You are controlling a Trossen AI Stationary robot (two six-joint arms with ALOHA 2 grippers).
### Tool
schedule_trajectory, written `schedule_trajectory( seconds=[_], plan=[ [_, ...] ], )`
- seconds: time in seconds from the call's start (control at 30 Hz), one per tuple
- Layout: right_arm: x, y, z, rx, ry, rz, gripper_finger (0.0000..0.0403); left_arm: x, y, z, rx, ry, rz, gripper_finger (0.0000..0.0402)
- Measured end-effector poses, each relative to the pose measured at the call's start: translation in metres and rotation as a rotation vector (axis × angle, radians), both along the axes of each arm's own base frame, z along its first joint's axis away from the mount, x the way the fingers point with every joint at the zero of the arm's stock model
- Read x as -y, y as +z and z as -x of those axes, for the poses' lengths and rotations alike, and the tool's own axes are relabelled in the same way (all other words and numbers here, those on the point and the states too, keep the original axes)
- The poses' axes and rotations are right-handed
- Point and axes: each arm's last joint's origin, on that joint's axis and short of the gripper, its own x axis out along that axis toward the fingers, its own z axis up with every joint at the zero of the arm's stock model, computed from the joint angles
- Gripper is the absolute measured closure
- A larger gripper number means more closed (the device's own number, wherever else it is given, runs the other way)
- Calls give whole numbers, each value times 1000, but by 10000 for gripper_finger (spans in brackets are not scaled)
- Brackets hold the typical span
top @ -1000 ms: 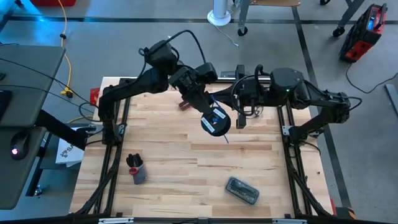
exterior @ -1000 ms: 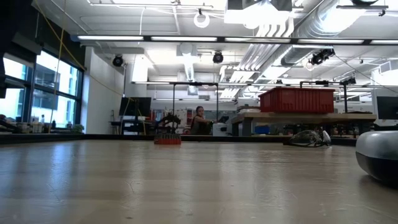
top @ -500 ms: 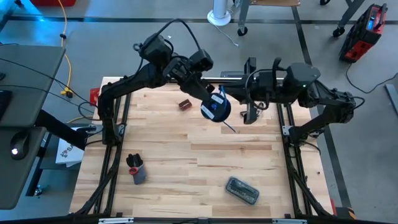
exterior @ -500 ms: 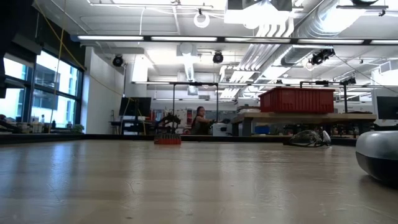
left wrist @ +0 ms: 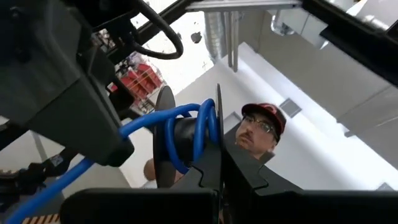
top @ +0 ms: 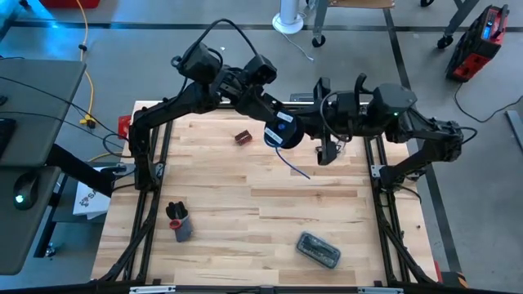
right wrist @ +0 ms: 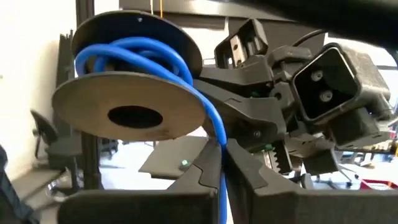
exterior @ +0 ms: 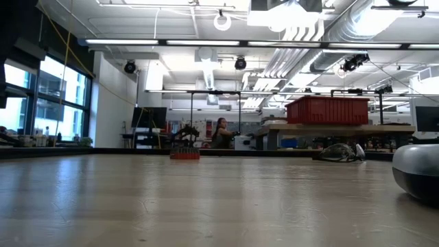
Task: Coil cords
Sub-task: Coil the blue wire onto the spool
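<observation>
Lifted higher: left jaws (top: 274, 122) clamp reel (top: 283, 131); right jaws (right wrist: 221, 163) pinch blue cord (top: 292, 164).

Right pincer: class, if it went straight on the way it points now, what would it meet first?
Most likely the black reel right ahead, held up by the left pincer. The right pincer is shut on the blue cord running from it. Depth is hard to judge.

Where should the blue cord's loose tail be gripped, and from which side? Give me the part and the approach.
Probably the straight stretch of the blue cord just off the reel, approached from the right gripper's side with fingers across it. There the cord hangs free and straight, while the left gripper is clamped on the reel's flange rim from the opposite side.
</observation>
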Motion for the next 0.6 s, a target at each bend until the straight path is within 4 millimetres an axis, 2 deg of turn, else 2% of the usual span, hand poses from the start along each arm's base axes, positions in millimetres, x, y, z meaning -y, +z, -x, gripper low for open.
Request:
schedule_trajectory(
  seconds=[0.3, 0.6],
  plan=[
    [4, -7, -21, 12, 3, -113, 402, 3, 8, 5, 99, 25, 34, 401],
    [1, -9, -37, 88, 45, -172, 402, 5, 26, 18, 196, 64, 11, 401]
  ],
)
